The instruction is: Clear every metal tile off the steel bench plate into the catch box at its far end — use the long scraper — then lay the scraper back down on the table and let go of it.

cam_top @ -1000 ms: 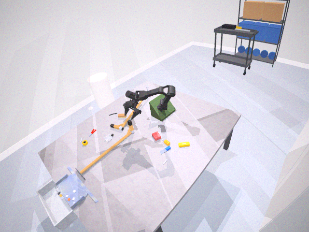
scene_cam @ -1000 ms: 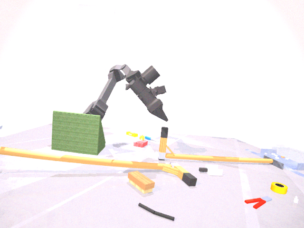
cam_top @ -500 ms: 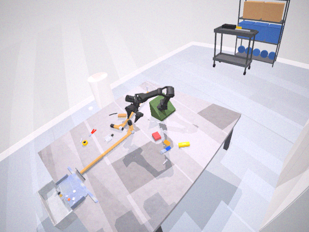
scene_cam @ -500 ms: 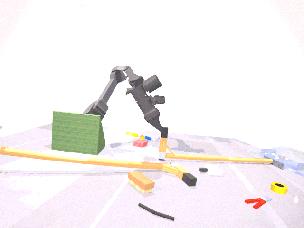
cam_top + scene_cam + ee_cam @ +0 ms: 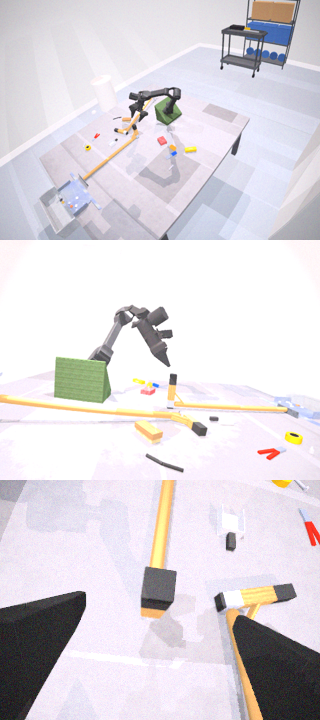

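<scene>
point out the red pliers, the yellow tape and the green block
pliers (image 5: 95, 137) (image 5: 266, 451) (image 5: 311, 531): top, exterior and wrist views, on a red handle
tape (image 5: 86, 148) (image 5: 292, 440): top and exterior views, on the yellow ring
block (image 5: 160, 116) (image 5: 79, 380): top and exterior views, on a green side

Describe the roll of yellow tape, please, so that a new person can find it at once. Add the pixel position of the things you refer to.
On the table (image 5: 224, 134), find the pliers with red handles (image 5: 96, 135) (image 5: 267, 451). Beside them, on the side nearer the catch box (image 5: 55, 229), lies the roll of yellow tape (image 5: 86, 149) (image 5: 293, 440). It is a short round ring with a black centre, while the pliers are forked.
</scene>
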Robot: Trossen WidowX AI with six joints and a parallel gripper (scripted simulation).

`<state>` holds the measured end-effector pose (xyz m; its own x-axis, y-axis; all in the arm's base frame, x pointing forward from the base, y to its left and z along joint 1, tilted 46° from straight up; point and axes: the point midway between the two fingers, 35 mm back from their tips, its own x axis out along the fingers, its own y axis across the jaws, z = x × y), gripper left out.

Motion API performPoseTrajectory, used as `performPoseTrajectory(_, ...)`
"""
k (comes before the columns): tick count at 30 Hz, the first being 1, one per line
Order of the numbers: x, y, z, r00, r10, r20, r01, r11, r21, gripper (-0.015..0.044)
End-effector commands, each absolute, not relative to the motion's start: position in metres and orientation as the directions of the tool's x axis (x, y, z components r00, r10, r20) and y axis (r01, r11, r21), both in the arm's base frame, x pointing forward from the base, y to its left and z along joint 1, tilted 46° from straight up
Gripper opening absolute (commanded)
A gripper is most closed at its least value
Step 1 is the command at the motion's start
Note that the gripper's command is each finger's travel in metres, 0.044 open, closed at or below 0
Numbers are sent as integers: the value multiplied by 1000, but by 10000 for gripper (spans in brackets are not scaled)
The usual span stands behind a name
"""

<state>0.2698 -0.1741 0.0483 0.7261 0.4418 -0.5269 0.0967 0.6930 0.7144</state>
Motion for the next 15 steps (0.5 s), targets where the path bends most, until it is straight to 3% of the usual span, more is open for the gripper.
performPoseTrajectory(1, 267, -180, 57, 733, 440, -520, 85, 698, 711, 440)
performPoseTrajectory(15, 273, -156, 32, 733, 440, -519, 85, 698, 711, 440)
